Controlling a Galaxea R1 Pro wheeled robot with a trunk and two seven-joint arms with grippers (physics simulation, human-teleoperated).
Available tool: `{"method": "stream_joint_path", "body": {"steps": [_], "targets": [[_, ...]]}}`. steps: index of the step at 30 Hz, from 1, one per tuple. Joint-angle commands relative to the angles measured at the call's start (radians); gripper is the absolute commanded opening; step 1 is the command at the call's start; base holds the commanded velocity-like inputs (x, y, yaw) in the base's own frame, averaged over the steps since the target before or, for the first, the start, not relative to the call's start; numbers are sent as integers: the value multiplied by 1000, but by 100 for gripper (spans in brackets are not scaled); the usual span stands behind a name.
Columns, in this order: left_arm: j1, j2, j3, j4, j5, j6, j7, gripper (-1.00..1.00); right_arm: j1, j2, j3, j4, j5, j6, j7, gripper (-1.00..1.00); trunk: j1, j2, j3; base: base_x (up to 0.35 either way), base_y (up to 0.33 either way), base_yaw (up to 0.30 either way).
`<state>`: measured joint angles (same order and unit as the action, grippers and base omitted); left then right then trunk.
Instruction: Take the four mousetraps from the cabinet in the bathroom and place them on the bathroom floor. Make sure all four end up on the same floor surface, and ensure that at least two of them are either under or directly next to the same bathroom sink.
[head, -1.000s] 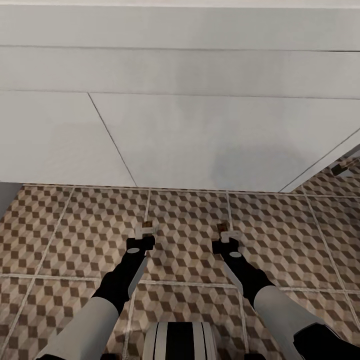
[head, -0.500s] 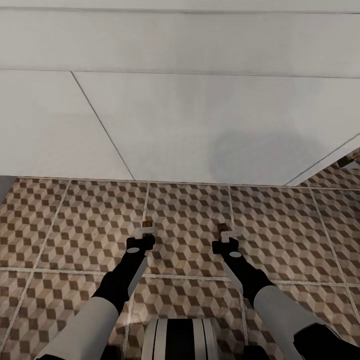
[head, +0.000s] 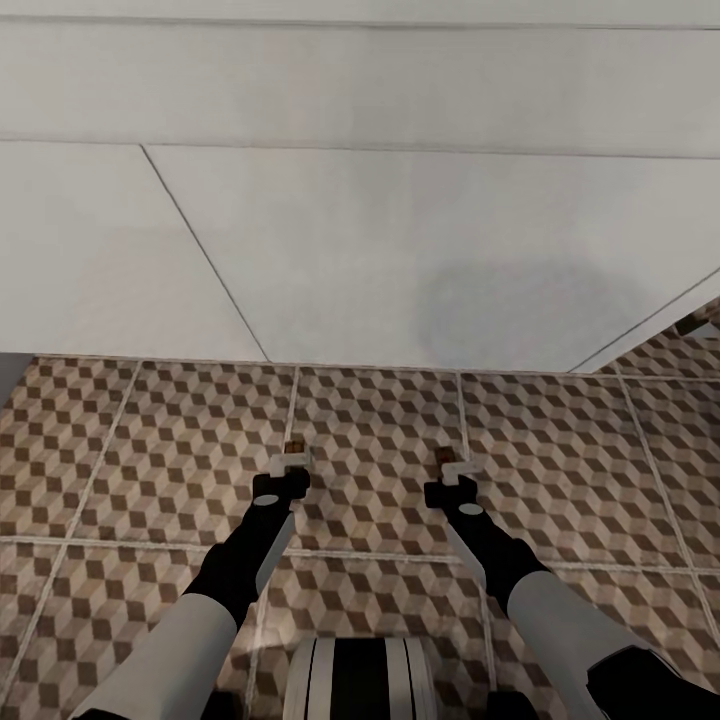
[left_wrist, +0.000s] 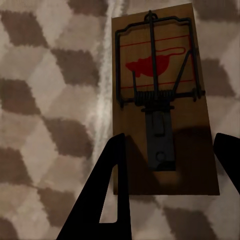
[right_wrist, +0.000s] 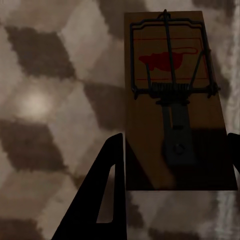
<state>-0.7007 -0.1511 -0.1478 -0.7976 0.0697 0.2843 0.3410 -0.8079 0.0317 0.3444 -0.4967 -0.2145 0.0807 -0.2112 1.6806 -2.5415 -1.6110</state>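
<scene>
Each of my two grippers is shut on a mousetrap, low over the cube-patterned bathroom floor (head: 380, 420). In the left wrist view the dark-brown mousetrap (left_wrist: 157, 65), with its wire spring and red mouse print, sits with its near end between the two fingers of the left gripper (left_wrist: 169, 140). The right gripper (right_wrist: 175, 137) holds a second mousetrap (right_wrist: 170, 60) the same way. In the head view the left gripper (head: 292, 460) and right gripper (head: 455, 468) hang side by side just in front of the white vanity (head: 400, 250), each with a brown board tip showing. The cabinet is in view.
The vanity's white front spans the upper half of the head view, its lower edge just beyond the grippers. A small dark object (head: 697, 325) peeks out at the far right, partly hidden by the vanity. My base (head: 360, 680) sits at the bottom centre.
The head view shifted a little between one second ago and half a second ago, so the camera moved. Both grippers and their mousetraps hold the same pose.
</scene>
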Motion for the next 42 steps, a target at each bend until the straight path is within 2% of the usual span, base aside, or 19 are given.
{"method": "stream_joint_path", "body": {"steps": [1,9,13,16,19,21,24,31,42], "targets": [[0,1,-4,-2,7,5,9,-100,0,-1,8,-2,-10,5,-9,-100,0,0,-1,31,0,0],[0,5,-4,-3,7,0,9,-100,0,-1,7,-2,-11,6,-6,-100,0,0,-1,9,0,0],[0,21,-2,3,7,-4,5,-100,0,-2,4,4,-13,6,-6,-100,0,0,-1,1,0,0],[0,42,3,8,9,-3,-1,-100,0,-6,1,10,-15,6,-5,-100,0,0,-1,0,0,0],[0,84,5,9,17,-2,-8,-100,0,-13,-2,12,-17,5,-4,-100,0,0,-1,0,0,0],[0,103,6,9,20,-2,-11,-100,0,-15,-3,13,-18,5,-4,-100,0,0,-1,0,0,0],[0,115,6,9,21,-2,-13,-100,0,-16,-3,13,-19,5,-4,-100,0,0,-1,0,0,0],[0,123,7,8,22,-3,-14,-100,0,-16,-4,11,-20,4,-4,-100,0,0,-1,0,0,0],[0,123,5,-1,22,-8,-13,-100,0,-16,-4,5,-19,10,-5,-100,0,0,-1,0,0,0]]}}
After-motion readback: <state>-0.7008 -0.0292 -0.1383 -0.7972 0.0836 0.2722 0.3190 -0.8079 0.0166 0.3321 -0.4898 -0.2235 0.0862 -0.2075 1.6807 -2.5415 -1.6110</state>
